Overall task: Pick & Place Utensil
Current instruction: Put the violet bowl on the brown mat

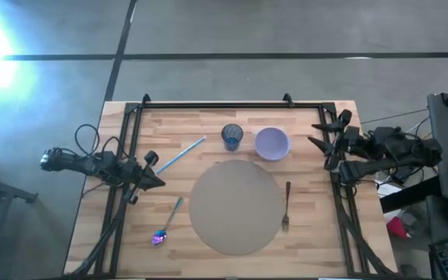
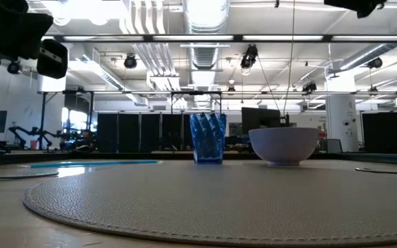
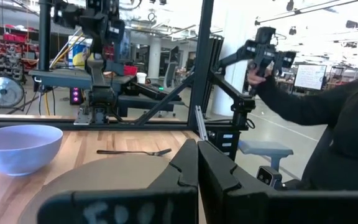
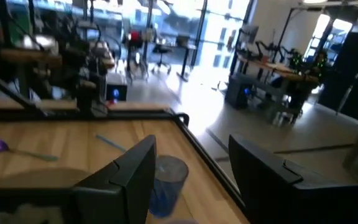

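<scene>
Fork [image 1: 286, 206] lies flat on the table [image 1: 317, 241], just beside the right edge of the round mat [image 1: 235, 206], tines toward the front edge, handle toward the back. Nothing grips it. In the left wrist view the fork [image 3: 134, 152] shows beyond the mat's far edge, w/ bare wood around it.

Spoon [image 1: 167, 223], teal handle & iridescent purple bowl, lies on the mat's other side, near the front-left, angled, bowl end toward the front. Long light-blue straw-like stick [image 1: 181, 155] lies diagonally at back-left of the mat. Behind the mat: blue ribbed cup [image 1: 232, 136] & lavender bowl [image 1: 271, 143], side by side, close but apart, both upright. Low view shows the cup [image 2: 207, 138] left of the bowl [image 2: 284, 145], mat [image 2: 205, 200] in front.

Right gripper [image 1: 320, 134] sits at the table's right edge, near the back-right corner, well apart from the fork. Its fingers [image 4: 132, 168] stand wide apart in its own wrist view, nothing between them; cup is seen through the gap.

Left gripper [image 1: 152, 171] waits at the left edge, about mid-table; fingers [image 3: 188, 168] pressed together, holding nothing.

A person's dark sleeve [image 3: 328, 112] shows off-table in the left wrist view, hand up at a stand.
</scene>
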Motion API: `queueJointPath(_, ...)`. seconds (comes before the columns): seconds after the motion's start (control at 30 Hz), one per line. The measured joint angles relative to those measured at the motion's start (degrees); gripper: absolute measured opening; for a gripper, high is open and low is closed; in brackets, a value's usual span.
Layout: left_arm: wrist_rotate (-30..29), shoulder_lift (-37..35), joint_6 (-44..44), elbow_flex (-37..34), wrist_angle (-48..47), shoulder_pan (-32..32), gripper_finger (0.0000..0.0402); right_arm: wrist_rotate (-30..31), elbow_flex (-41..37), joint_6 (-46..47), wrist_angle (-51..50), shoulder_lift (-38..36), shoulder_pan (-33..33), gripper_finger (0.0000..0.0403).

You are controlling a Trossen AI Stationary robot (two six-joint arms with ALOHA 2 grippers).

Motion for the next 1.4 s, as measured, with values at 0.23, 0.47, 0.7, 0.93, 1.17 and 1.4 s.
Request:
queueJointPath(0.23,0.0,0.0,-1.2,0.0,-0.1,0.0,0.0000,0.1,10.4,1.9,-15.2,9.7,0.0,0.0199)
queueJointPath(0.47,0.0,0.0,-1.2,0.0,-0.3,0.0,0.0000,-0.4,13.2,7.2,-27.4,17.6,-2.8,0.0199)
queueJointPath(0.7,0.0,0.0,-1.2,0.0,-1.7,0.0,0.0000,-11.5,11.9,6.6,-29.1,24.9,-9.4,0.0199)
queueJointPath(0.93,0.0,0.0,-1.7,0.0,-3.0,0.0,0.0000,-20.8,11.8,1.3,-28.6,33.8,-17.2,0.0199)
queueJointPath(1.17,0.0,0.0,-1.7,0.0,-3.0,0.0,0.0000,-26.0,11.8,-5.2,-28.3,42.5,-20.8,0.0199)
queueJointPath(1.4,0.0,0.0,-1.7,0.0,-3.0,0.0,0.0000,-27.6,11.8,-7.9,-24.8,50.7,-21.3,0.0199)
